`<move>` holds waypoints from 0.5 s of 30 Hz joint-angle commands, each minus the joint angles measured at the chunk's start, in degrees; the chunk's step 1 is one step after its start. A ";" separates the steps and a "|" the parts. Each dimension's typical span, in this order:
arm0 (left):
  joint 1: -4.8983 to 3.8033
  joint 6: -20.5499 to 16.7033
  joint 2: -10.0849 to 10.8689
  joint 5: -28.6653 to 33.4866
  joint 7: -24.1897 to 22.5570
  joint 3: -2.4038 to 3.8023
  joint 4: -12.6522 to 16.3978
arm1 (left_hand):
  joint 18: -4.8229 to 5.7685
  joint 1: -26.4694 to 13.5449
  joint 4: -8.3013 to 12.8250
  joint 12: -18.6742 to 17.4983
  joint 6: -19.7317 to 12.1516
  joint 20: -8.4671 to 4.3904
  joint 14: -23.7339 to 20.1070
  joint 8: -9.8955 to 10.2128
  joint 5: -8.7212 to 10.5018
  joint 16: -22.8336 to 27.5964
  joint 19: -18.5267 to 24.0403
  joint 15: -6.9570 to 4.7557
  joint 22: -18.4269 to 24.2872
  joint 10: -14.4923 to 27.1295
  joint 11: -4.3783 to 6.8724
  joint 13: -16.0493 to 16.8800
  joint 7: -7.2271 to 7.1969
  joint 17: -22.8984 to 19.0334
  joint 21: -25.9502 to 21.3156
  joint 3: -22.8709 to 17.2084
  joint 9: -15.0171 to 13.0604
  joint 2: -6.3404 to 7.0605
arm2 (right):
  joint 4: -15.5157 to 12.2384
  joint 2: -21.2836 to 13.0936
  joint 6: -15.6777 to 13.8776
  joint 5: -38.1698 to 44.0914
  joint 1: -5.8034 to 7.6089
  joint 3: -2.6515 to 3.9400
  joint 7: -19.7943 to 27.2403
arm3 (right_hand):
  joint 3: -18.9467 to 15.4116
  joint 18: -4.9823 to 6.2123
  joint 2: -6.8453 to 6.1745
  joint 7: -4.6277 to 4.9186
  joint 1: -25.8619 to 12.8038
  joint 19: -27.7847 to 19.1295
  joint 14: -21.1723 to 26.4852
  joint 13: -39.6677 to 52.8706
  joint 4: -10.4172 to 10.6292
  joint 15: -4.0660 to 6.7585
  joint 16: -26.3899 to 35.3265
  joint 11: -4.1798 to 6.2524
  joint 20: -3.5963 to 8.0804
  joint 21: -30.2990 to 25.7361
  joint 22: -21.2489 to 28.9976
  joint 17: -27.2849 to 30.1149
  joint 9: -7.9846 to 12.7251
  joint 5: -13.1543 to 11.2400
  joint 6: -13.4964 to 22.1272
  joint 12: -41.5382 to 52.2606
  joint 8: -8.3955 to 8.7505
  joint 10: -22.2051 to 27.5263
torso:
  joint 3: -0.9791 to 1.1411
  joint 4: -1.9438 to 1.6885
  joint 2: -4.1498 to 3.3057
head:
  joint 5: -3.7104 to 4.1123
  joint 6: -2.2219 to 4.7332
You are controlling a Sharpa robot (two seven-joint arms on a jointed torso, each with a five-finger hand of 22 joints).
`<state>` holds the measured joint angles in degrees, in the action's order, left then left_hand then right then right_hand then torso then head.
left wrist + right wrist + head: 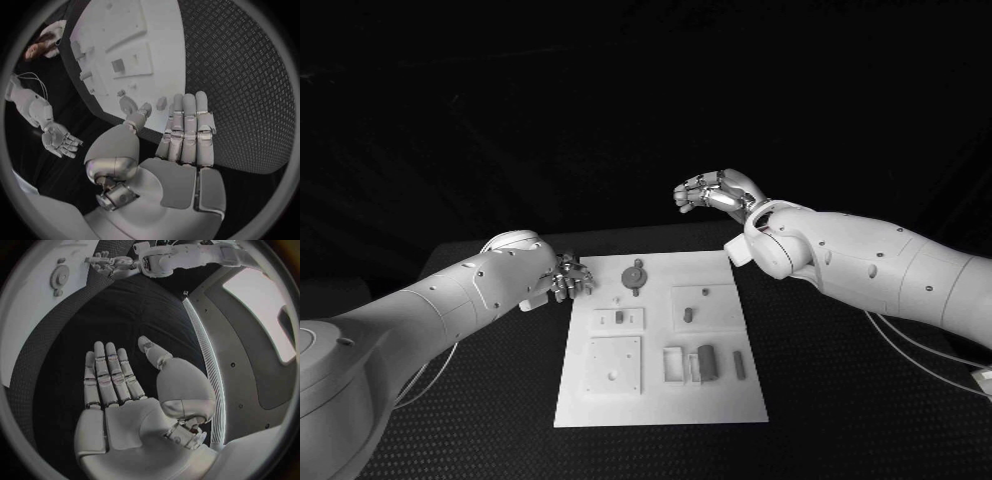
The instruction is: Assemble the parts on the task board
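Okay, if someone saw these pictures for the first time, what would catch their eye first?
Probably the white task board, bright on the black table in the middle, with small parts such as a gear-like piece near its far end. Next, the two silver hands: the left hand sits low at the board's left edge, while the right hand is raised beyond its far right corner, both holding nothing.

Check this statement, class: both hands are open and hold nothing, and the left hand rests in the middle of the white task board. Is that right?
One detail is wrong. The left hand is not in the middle of the task board; the head view shows it at the board's left edge, near the far corner. The rest stands: both it and the right hand are open, fingers apart, holding nothing.
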<state>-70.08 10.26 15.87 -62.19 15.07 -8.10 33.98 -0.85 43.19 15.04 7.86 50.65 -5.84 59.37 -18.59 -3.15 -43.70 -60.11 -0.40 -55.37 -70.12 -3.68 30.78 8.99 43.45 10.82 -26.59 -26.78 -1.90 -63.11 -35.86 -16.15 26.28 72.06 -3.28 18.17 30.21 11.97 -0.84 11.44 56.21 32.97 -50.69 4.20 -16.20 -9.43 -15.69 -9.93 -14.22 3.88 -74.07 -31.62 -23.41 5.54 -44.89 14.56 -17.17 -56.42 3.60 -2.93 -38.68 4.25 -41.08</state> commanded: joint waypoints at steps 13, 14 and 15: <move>0.40 0.33 -0.94 0.32 -1.19 0.03 -0.87 | 0.57 0.20 0.53 -0.56 0.69 -0.21 0.33 -0.04 -0.01 -0.46 -0.56 -0.09 -0.23 -0.47 -0.03 0.19 0.00 -0.19 -0.30 -0.18 -0.01 -0.96 | -0.53 0.09 0.23 0.55 0.21 0.16 0.49 | -0.34 0.40 -0.55 0.67 -0.04 -0.14 0.02 0.00 -0.06 -0.27 -0.30 -0.01 -0.13 -0.13 -0.01 0.09 0.07 -0.06 -0.04 -0.33 -0.26 -0.47 | 0.08 -0.04 -0.11 | 0.49 -0.38; 0.42 0.37 -1.01 0.32 -1.24 0.03 -0.94 | 0.59 0.22 0.54 -0.61 0.72 -0.22 0.34 -0.03 -0.02 -0.47 -0.57 -0.09 -0.26 -0.49 -0.03 0.21 0.00 -0.21 -0.33 -0.22 0.00 -1.15 | -0.56 0.10 0.25 0.56 0.23 0.17 0.49 | -0.34 0.40 -0.55 0.67 -0.04 -0.14 0.02 0.00 -0.06 -0.27 -0.30 -0.01 -0.14 -0.13 -0.01 0.09 0.07 -0.06 -0.04 -0.33 -0.26 -0.47 | 0.09 -0.03 -0.11 | 0.49 -0.37; 0.45 0.38 -1.08 0.32 -1.28 0.03 -1.01 | 0.59 0.25 0.57 -0.64 0.74 -0.22 0.34 -0.03 -0.02 -0.48 -0.58 -0.10 -0.27 -0.50 -0.03 0.22 -0.01 -0.23 -0.35 -0.25 0.00 -1.24 | -0.58 0.12 0.26 0.58 0.26 0.18 0.50 | -0.34 0.40 -0.56 0.67 -0.04 -0.14 0.02 0.00 -0.06 -0.28 -0.30 -0.01 -0.14 -0.13 -0.01 0.09 0.08 -0.06 -0.04 -0.33 -0.26 -0.47 | 0.10 -0.04 -0.10 | 0.53 -0.37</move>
<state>-69.66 10.25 15.01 -62.15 14.69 -8.09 33.01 -0.86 43.43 15.34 7.44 51.06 -6.04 59.37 -18.59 -3.15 -43.92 -60.32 -0.40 -55.59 -70.12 -3.68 30.93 8.99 43.31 10.82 -26.90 -26.79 -2.72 -63.56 -35.80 -16.16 26.32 72.26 -3.16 18.17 30.21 11.98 -0.84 11.44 56.21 32.97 -50.69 4.20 -16.20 -9.43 -15.69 -9.93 -14.22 3.88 -74.07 -31.59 -23.42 5.54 -44.89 14.56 -17.17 -56.42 3.68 -2.96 -38.77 4.71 -41.44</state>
